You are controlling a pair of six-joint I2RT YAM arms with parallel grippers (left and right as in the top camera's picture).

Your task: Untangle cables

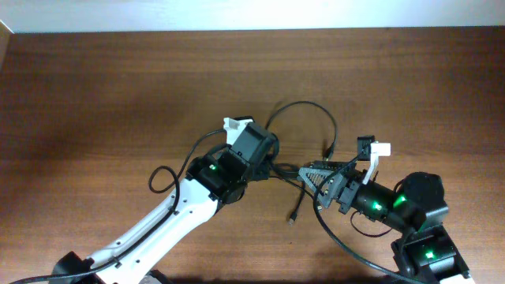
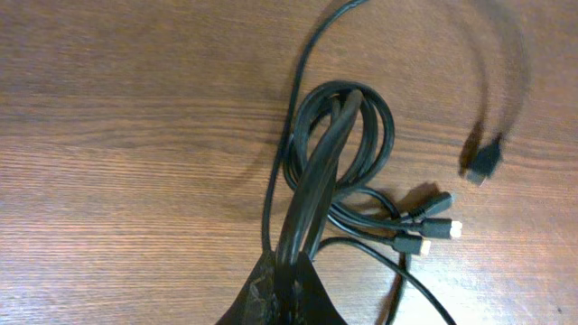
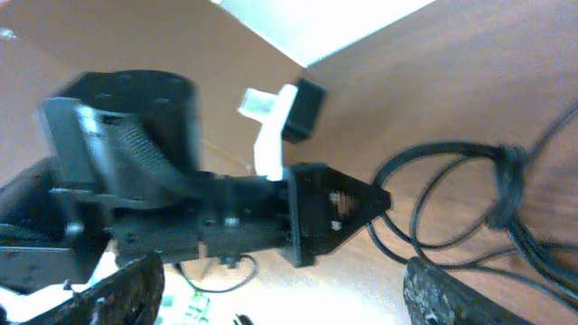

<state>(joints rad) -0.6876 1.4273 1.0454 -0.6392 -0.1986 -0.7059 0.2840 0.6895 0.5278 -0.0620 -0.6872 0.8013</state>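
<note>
Cables [image 2: 386, 131] lie in a tangled bunch on the table [image 2: 108, 135], between our two arms. We judge that we are at the pulling-apart step. Our left hand [image 2: 280, 293] is clamped on a few strands of the coil, which seem raised toward its camera. Three metal-tipped plugs [image 2: 432, 226] fan out just beside the coil, and another plug [image 2: 485, 161] sits apart at the end of a long loop. Our right hand [image 3: 293, 289] has its fingers [image 3: 135, 289] wide apart and holds nothing. It faces the left hand, with a crossing of strands [image 3: 508, 162] near it. Next, we think, the right hand must close on one strand by that crossing. It should then draw the strand gently away from the left hand's grip, so the coil opens rather than tightens.
</note>
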